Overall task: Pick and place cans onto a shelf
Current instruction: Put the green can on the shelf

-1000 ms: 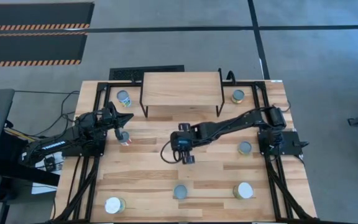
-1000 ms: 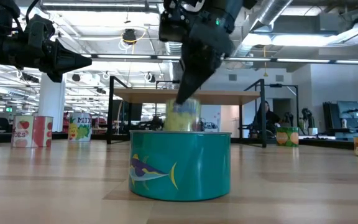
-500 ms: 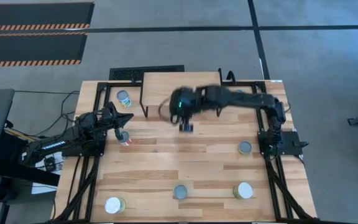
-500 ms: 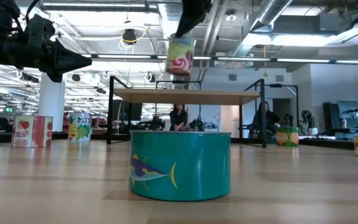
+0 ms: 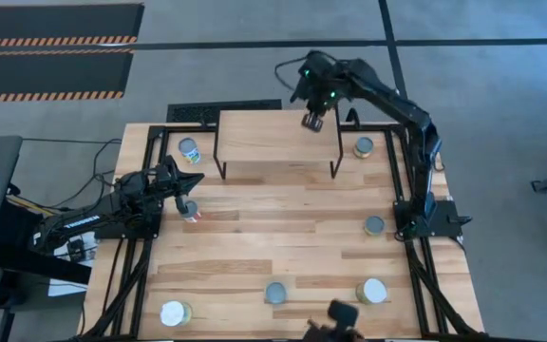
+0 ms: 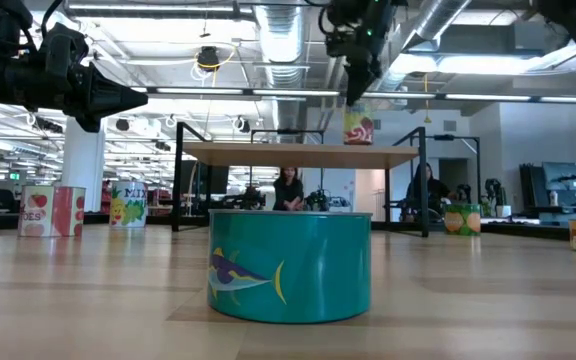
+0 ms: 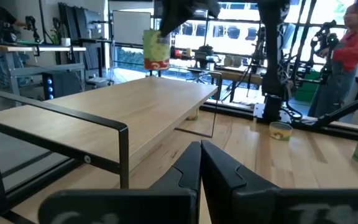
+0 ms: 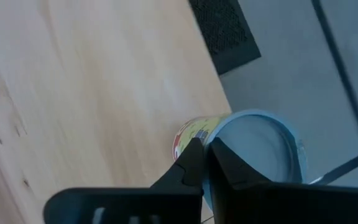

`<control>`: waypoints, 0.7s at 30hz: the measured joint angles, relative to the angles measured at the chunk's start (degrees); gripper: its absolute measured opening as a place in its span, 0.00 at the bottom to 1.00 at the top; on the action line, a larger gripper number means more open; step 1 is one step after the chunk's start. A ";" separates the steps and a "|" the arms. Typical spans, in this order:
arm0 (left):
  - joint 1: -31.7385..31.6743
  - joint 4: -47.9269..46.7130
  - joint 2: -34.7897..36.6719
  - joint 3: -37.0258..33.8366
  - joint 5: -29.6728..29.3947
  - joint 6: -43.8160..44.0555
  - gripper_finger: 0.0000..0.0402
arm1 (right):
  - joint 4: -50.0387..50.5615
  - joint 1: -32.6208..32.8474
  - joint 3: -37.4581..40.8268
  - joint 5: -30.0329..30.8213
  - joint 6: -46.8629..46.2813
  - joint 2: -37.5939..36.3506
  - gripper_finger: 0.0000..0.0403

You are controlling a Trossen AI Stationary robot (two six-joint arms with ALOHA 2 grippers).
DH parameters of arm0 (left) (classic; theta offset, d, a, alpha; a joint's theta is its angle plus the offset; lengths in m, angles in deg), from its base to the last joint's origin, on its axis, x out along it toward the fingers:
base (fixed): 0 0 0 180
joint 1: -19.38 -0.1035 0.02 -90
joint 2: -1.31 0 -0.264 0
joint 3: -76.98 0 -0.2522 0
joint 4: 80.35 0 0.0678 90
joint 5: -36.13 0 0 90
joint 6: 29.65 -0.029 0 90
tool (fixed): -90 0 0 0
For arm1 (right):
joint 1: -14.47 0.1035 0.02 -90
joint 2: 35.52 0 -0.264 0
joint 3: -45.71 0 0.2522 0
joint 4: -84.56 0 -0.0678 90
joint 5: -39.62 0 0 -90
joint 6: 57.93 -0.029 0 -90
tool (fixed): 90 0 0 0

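Overhead, the right hand sits at the upper centre of the frame, clenched on a yellow-and-red can above the right far corner of the shelf. From counter height the can's base looks level with or just touching the board, near the shelf's right end; I cannot tell whether its weight already rests there. The right wrist camera shows the can's silvery top beside the shelf's outer edge, with floor and a dark mat beyond.

To place it well, I judge the hand should bring the can down upright, a little inward from that corner, and let go only once the base sits flat.

The shelf board carries nothing else, so the room toward its left and centre is open; the far and right edges are the risk. The left hand waits at the middle left of the overhead frame, fingers pressed together and gripping nothing, just beside a red-labelled can on the counter. Other cans stand well apart: a teal can near the low camera, and one right of the shelf's legs.
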 joint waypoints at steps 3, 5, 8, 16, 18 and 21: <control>0.01 0.00 0.00 0.00 0.00 -0.01 0.00 | 0.04 -2.74 0.02 -1.15 -3.09 -0.02 0.05; 0.01 -0.01 0.00 -0.01 0.00 0.00 0.00 | -0.25 -3.82 0.02 -1.40 -5.59 -0.02 0.05; 0.01 -0.02 0.00 0.01 0.00 0.00 0.00 | -1.51 -4.36 0.02 -1.32 -8.04 -0.02 0.04; 0.00 -0.01 0.00 0.00 -0.01 -0.03 0.00 | -1.56 -3.71 0.11 -1.14 -11.01 1.14 0.05; 0.01 -0.02 0.00 0.01 0.00 0.01 0.00 | -2.00 -3.18 0.03 -1.16 -11.19 1.78 0.05; 0.00 -0.02 0.02 0.00 -0.01 -0.01 0.00 | -1.81 -3.12 0.04 -1.11 -11.65 2.74 0.05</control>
